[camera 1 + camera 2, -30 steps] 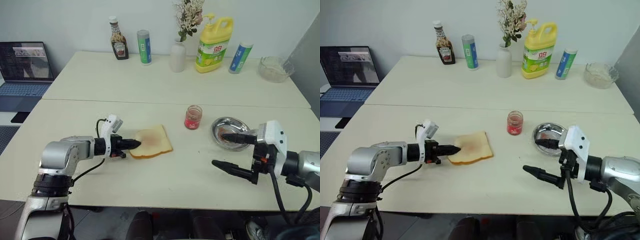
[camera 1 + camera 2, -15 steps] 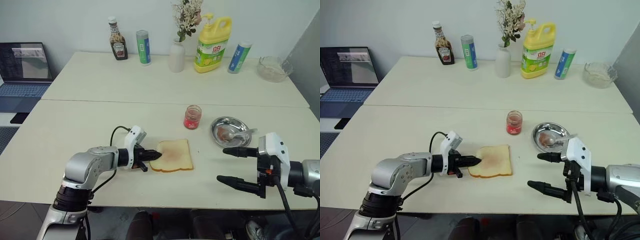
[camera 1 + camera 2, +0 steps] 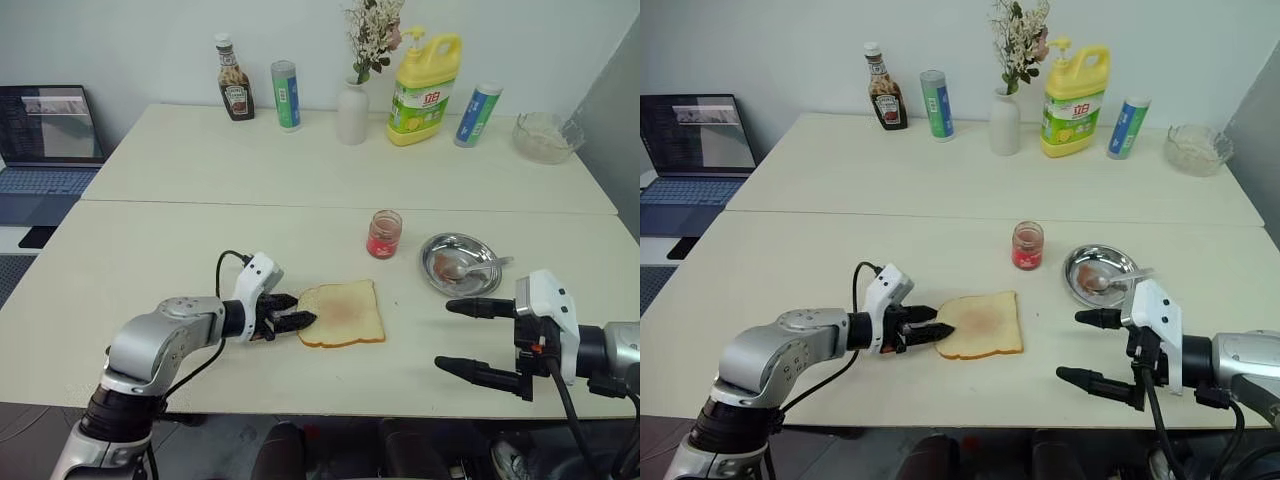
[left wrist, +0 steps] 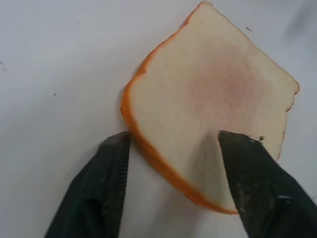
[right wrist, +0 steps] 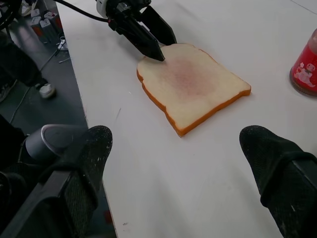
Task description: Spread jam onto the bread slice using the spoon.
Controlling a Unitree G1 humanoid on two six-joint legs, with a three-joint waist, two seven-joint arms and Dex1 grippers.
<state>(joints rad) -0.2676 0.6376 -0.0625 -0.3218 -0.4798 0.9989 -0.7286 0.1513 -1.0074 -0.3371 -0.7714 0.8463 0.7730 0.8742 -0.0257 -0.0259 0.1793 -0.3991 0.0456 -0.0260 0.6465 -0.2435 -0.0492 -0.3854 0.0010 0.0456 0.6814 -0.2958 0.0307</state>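
Observation:
The bread slice (image 3: 345,312) lies flat on the near half of the table, its centre faintly pinkish brown. My left gripper (image 3: 297,319) is open at the slice's left corner; in the left wrist view one finger lies beside the crust and the other over the bread slice (image 4: 213,94). The jam (image 3: 384,234) is in a small glass jar behind the slice, to its right. The spoon (image 3: 478,266) rests in a round steel dish (image 3: 487,256). My right gripper (image 3: 443,334) hangs open and empty in front of the dish, pointing left at the bread slice (image 5: 190,84).
Along the far edge stand a ketchup bottle (image 3: 237,90), two cans (image 3: 288,95), a vase with flowers (image 3: 354,112), a yellow detergent bottle (image 3: 428,88) and a glass bowl (image 3: 545,137). A laptop (image 3: 45,135) sits off the table's left.
The shut left gripper slid the bread slice to the right and nearer, then opened at its corner. The right gripper sank a little.

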